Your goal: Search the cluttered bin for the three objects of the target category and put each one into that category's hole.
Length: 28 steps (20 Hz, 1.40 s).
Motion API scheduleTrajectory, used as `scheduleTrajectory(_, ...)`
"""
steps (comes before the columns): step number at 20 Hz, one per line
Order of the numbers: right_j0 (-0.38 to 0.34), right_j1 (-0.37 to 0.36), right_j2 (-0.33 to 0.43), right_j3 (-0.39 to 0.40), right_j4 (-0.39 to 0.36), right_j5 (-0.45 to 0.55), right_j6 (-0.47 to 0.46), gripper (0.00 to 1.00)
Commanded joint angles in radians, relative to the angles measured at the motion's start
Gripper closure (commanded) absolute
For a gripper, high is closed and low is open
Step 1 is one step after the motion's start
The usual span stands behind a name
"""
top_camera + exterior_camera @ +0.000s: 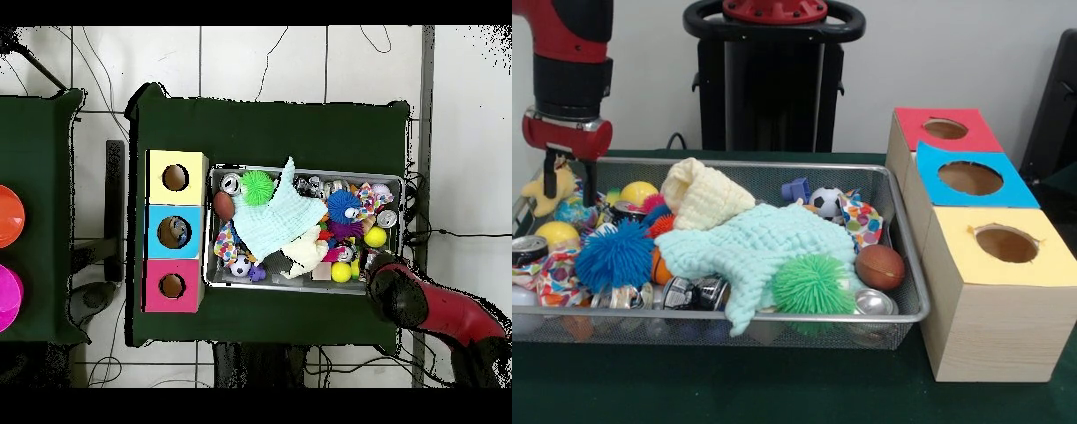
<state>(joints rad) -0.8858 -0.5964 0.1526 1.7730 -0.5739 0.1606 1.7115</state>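
The silver wire mesh bin (911,265) is full of clutter and also shows in the overhead view (209,262). The red-topped box's hole (945,129) is at the far right behind the other boxes; in the overhead view the hole (172,286) is left of the bin. My gripper (551,181) hangs over the bin's far left corner, right at a yellow plush toy (563,185). It is open and does not hold the toy. In the overhead view the red arm (420,305) covers the gripper.
The bin holds a mint knitted cloth (768,252), a cream knitted cloth (702,196), blue (613,256) and green (814,284) spiky balls, a brown ball (880,267), a soccer ball (825,201) and cans (693,293). Blue-topped (971,178) and yellow-topped (1006,245) boxes stand nearer.
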Motion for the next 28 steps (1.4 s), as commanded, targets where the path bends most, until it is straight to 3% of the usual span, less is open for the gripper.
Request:
scheduleTrajectory(1, 0.027, 0.061, 0.089, 0.022, -0.001, -0.08, 0.105, 0.0)
scheduleTrajectory(6, 0.011, 0.1, 0.104, -0.007, -0.01, -0.086, 0.086, 0.0)
scheduleTrajectory(7, 0.011, 0.104, 0.103, -0.01, -0.016, -0.093, 0.082, 1.0)
scheduleTrajectory(15, 0.049, 0.071, 0.06, 0.002, -0.009, -0.102, 0.101, 1.0)
scheduleTrajectory(22, 0.058, -0.013, 0.06, 0.047, 0.02, -0.029, 0.094, 1.0)
scheduleTrajectory(23, 0.064, -0.018, 0.053, 0.045, 0.012, -0.025, 0.085, 0.0)
scheduleTrajectory(28, 0.06, -0.038, 0.053, 0.051, 0.018, -0.003, 0.079, 0.0)
